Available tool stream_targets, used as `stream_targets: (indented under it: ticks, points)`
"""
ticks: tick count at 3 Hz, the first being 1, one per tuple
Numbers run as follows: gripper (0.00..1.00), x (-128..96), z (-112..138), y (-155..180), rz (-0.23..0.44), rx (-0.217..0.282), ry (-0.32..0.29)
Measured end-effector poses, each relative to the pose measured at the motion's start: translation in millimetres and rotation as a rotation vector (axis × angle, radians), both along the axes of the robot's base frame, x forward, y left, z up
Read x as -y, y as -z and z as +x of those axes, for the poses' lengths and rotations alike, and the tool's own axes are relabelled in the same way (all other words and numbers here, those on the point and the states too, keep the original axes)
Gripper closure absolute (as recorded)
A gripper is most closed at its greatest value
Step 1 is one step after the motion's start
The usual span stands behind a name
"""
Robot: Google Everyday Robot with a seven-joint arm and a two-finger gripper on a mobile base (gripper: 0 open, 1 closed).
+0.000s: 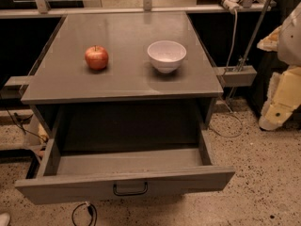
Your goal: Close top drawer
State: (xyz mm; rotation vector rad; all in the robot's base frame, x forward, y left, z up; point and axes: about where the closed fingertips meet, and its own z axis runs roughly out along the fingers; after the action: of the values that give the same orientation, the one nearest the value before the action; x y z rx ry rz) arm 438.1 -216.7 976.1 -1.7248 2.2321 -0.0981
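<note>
The top drawer (124, 185) is a wide grey drawer pulled far out of the grey cabinet (56, 86) toward me. Its flat front faces me at the bottom of the camera view, with a small dark bar handle (130, 189) at its centre. The inside of the drawer looks empty. My gripper (277, 105) is at the right edge of the view, a cream-coloured part hanging beside the cabinet, well to the right of and above the drawer front. It touches nothing.
A red apple (96, 57) and a white bowl (166, 55) stand on the cabinet top. A cable (82, 213) lies on the speckled floor under the drawer front. Metal frame legs and wires stand behind and right of the cabinet.
</note>
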Motion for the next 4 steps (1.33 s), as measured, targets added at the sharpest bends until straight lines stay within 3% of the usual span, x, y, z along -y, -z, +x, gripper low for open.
stream_targets:
  ticks: [1, 4]
  points:
    - [0.0, 0.0, 0.0, 0.0, 0.0, 0.0, 0.0]
    - [0.66, 0.0, 0.0, 0.0, 0.0, 0.0, 0.0]
